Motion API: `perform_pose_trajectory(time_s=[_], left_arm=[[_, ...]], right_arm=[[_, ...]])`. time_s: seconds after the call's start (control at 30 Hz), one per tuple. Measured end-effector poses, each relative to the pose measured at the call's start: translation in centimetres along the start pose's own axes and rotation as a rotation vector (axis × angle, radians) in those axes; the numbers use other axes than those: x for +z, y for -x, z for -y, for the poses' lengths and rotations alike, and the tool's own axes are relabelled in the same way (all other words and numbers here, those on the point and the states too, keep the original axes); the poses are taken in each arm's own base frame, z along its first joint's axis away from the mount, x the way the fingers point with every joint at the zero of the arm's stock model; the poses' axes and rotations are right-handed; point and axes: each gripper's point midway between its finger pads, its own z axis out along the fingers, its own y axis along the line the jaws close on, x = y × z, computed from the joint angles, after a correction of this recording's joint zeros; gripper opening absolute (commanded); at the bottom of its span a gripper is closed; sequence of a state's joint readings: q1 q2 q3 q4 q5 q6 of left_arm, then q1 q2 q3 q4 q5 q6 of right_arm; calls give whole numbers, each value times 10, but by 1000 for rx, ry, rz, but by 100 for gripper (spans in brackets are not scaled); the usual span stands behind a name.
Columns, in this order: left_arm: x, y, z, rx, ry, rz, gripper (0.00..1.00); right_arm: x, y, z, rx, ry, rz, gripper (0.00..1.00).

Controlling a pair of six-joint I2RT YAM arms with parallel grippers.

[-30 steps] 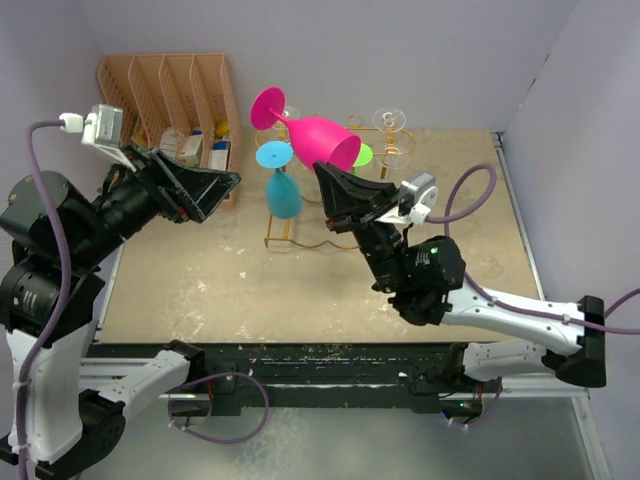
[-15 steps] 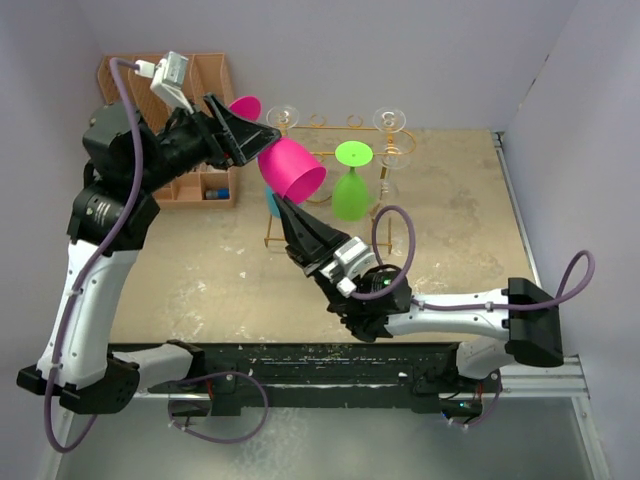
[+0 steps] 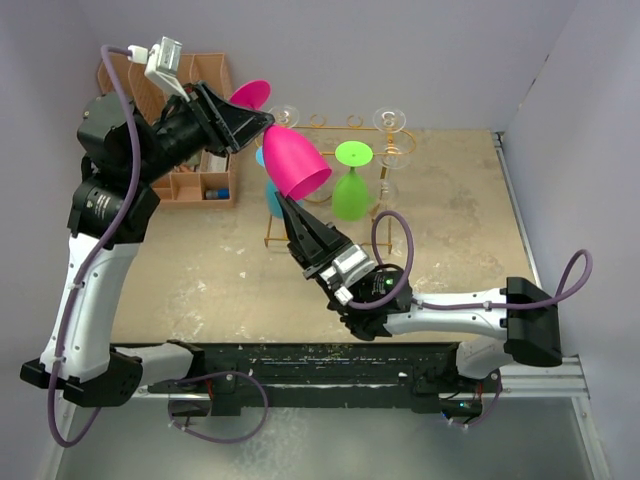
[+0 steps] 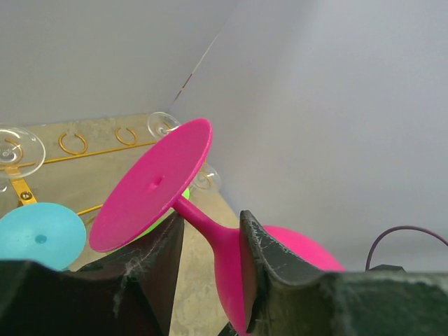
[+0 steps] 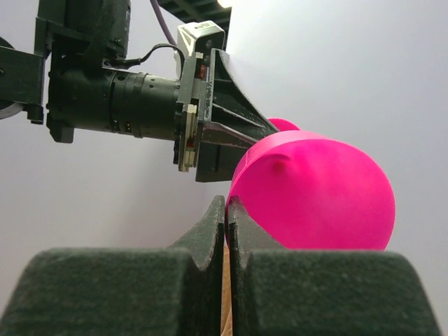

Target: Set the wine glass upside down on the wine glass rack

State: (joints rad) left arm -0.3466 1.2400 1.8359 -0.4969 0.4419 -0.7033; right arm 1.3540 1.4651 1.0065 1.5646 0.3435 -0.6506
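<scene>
A magenta wine glass (image 3: pixel 295 160) hangs tilted in the air in front of the gold wire wine glass rack (image 3: pixel 330 122), foot up and to the left. My right gripper (image 3: pixel 288 205) reaches up from below and is shut on the bowl's rim (image 5: pixel 315 192). My left gripper (image 3: pixel 262 122) straddles the stem just under the foot (image 4: pixel 157 185). In the left wrist view one finger (image 4: pixel 255 252) touches the glass; the other stands off it with a gap, so this gripper is open.
On the rack hang a teal glass (image 3: pixel 275 195), a green glass (image 3: pixel 350 190) and clear glasses (image 3: pixel 389 120). A peach slotted organiser (image 3: pixel 190 185) stands at the back left behind my left arm. Walls close in the back and both sides.
The right arm carried the magenta glass leftward. The left arm swung in to the stem, and its jaws have narrowed around it.
</scene>
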Motion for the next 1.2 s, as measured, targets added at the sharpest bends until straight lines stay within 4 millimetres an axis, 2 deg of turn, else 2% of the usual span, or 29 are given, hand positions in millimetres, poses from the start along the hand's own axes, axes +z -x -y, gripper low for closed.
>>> perform_pose_trajectory(time_s=[0.07, 0.13, 0.2, 0.23, 0.47, 0.53, 0.6, 0.67, 0.97, 1.2], left_arm=[[3, 2, 0, 2, -4, 2, 29], [6, 2, 0, 2, -13, -2, 29], [8, 1, 0, 2, -24, -12, 38], [9, 0, 0, 2, -25, -16, 38], [11, -2, -2, -1, -37, -32, 23], [11, -2, -1, 2, -44, -33, 25], [11, -1, 0, 5, -52, -33, 36], [11, -2, 1, 6, -59, -37, 42], [12, -7, 4, -18, -79, -64, 46], [17, -11, -2, -39, -77, -85, 41]], right_arm=[[0, 0, -1, -3, 4, 4, 0], [-4, -2, -3, -8, 19, 3, 0], [-11, -10, -7, -26, 43, -11, 0], [-14, -14, -9, -34, 56, -14, 0], [-21, -18, -16, -80, 108, -2, 0], [-21, -17, -17, -89, 117, 8, 0], [-21, -16, -17, -96, 121, 14, 0], [-21, -16, -17, -105, 122, 15, 0], [-23, -30, -28, -184, 154, 6, 0], [-18, -38, -34, -290, 161, 10, 0]])
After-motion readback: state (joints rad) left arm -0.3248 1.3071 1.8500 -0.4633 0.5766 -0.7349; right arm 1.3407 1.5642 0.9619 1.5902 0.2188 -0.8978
